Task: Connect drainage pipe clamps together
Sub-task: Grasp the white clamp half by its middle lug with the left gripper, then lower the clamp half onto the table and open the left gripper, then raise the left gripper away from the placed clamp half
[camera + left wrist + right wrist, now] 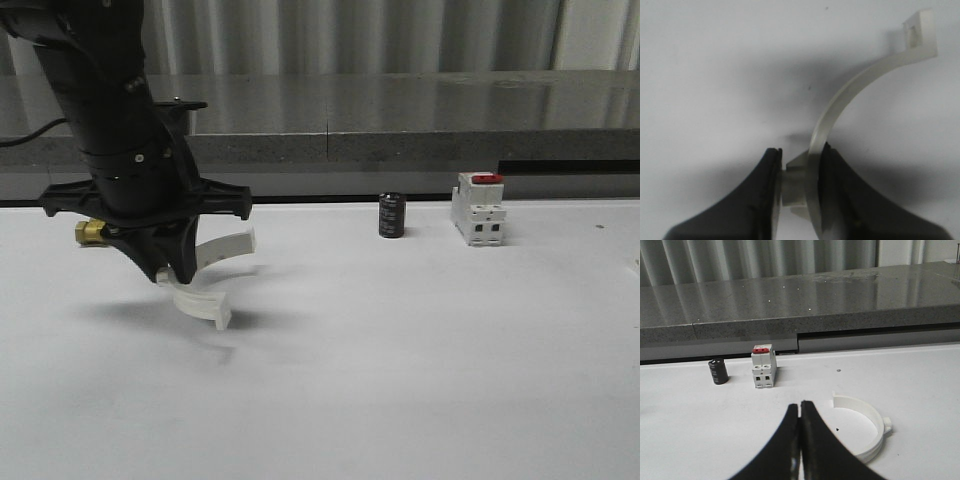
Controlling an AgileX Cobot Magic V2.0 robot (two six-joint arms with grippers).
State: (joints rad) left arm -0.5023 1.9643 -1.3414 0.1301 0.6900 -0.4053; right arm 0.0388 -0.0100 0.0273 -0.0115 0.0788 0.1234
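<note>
My left gripper is shut on one white drainage pipe clamp, a half-ring held tilted just above the table at the left. In the left wrist view the gripper pinches the clamp's band and side lug, and the arc curves away to a free end tab. The other clamp half lies flat on the white table beside my right gripper, which is shut with nothing between its fingers.
A black cylinder and a white block with a red top stand at the back of the table. A brass fitting peeks out behind the left arm. A grey ledge runs along the far edge.
</note>
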